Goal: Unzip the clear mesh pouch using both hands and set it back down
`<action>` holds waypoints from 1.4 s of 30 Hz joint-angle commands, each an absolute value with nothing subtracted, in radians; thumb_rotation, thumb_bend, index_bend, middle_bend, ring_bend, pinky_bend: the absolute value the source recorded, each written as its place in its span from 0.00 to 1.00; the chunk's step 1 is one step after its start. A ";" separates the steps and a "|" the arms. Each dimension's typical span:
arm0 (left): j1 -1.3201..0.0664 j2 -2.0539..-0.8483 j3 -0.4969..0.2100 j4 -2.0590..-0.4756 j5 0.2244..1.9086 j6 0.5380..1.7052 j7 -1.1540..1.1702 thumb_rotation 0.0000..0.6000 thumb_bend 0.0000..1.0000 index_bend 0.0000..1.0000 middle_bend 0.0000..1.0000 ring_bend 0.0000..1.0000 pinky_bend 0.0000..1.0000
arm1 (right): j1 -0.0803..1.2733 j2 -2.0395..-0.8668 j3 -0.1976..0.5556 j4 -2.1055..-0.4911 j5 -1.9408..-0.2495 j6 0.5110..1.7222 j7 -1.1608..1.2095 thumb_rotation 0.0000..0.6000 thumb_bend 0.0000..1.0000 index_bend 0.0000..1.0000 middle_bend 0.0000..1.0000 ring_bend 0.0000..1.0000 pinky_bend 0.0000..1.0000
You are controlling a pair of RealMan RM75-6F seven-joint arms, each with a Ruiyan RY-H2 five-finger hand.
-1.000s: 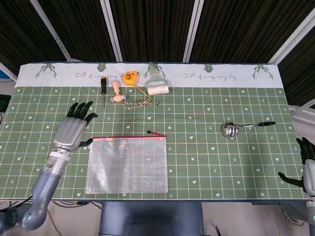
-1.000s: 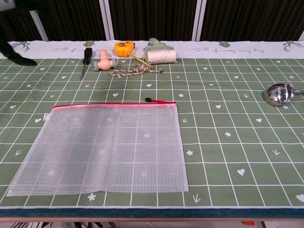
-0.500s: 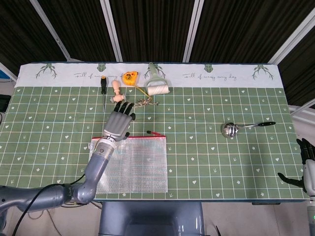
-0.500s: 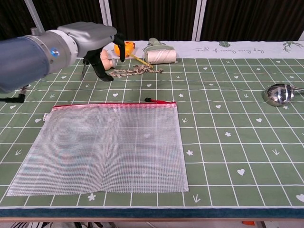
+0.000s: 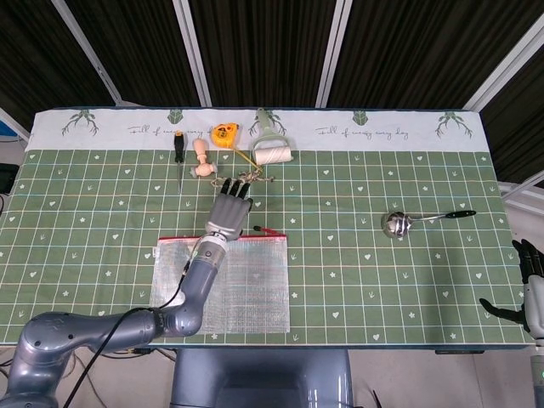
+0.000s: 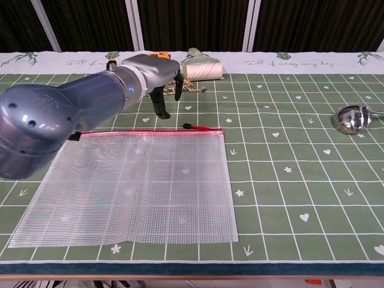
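Green gridded cloth covers the desk (image 5: 382,280), where our clear mesh pouch (image 6: 132,186) lies flat near the front edge. We judge it light and floppy; best pinched at the red zipper pull (image 6: 193,126). Our left hand (image 5: 228,212) hovers open-fingered; right hand (image 5: 531,289) idles empty.

Worktop under a green gridded cloth, dark slatted wall behind

The worktop (image 5: 408,280) wears a green cloth ruled in white squares with small hearts and sprigs; along its far edge runs a pale band (image 5: 374,132) printed with script and antler motifs. Behind stands a wall of dark ribbed panels (image 5: 263,51) crossed by slanted white bars (image 5: 191,51). Light falls evenly. Below the near edge something grey-blue, perhaps a chair (image 5: 259,378), shows indistinctly.
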State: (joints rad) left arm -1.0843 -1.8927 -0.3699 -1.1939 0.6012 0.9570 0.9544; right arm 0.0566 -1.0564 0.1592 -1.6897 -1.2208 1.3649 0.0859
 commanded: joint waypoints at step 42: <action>-1.251 -2.127 -0.385 -0.806 0.544 0.803 0.920 1.00 0.31 0.50 0.11 0.00 0.00 | 0.059 -1.045 0.165 -1.701 -1.195 1.344 0.115 1.00 0.16 0.00 0.00 0.00 0.20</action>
State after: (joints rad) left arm -1.2506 -2.1267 -0.3856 -0.8061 0.5447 0.8041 0.9192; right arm 0.0588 -1.0448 0.1653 -1.7007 -1.1950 1.3443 0.1146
